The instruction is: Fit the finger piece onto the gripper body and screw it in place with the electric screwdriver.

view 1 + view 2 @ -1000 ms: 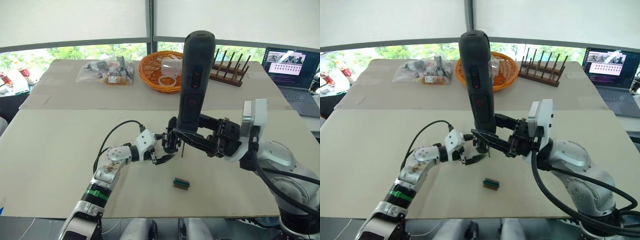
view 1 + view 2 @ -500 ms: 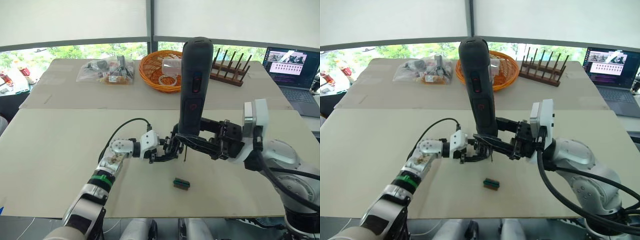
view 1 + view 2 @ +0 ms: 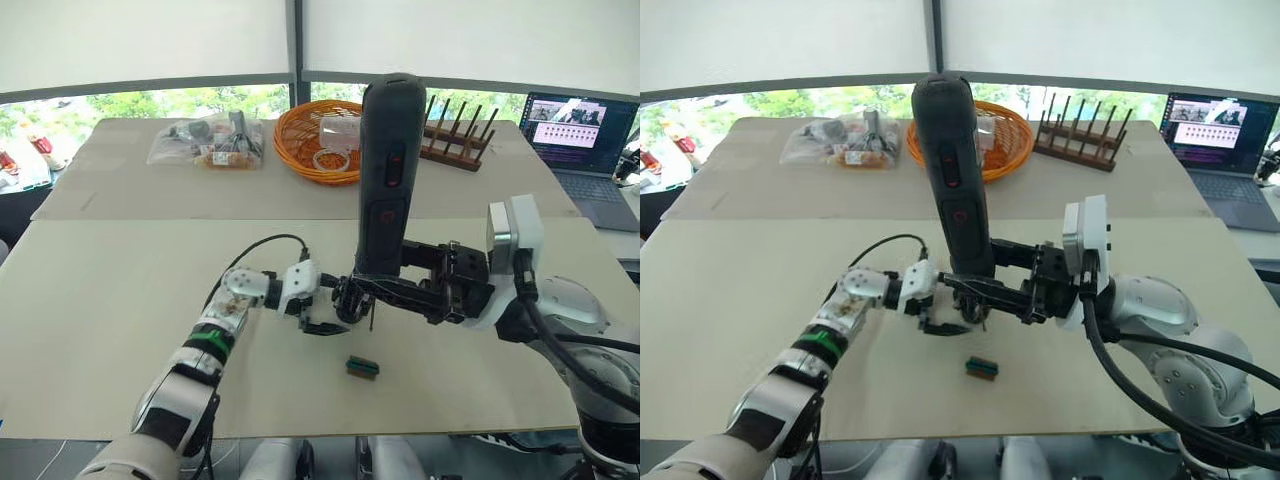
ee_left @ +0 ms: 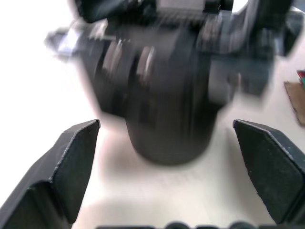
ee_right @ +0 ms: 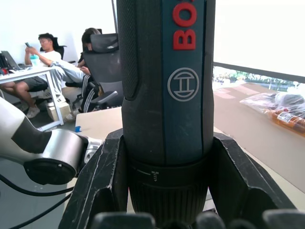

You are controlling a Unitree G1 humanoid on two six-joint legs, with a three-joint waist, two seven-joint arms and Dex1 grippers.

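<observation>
**Two grippers meet over the small assembly at mid-table**

Two arms converge near the middle of the table [image 3: 120, 300]. The right gripper [image 3: 375, 290] is clamped round the lower barrel of the electric screwdriver [image 3: 384, 170], which stands nearly upright, its thin bit pointing down beside the gripper body [image 3: 345, 297]. The left gripper [image 3: 322, 318] sits right at that black block; in its wrist view its fingers [image 4: 71, 162] are spread wide with the block between them, apparently not pinched. I cannot pick out the finger piece separately.

The screwdriver looks rigid, top-heavy and smooth, so the low grip near the collar seems sensible. The gripper body looks small, hard and light, likely to skid or twist under the bit unless braced by its chunky sides. A small green-brown block [image 3: 362, 367] lies just nearer.
</observation>
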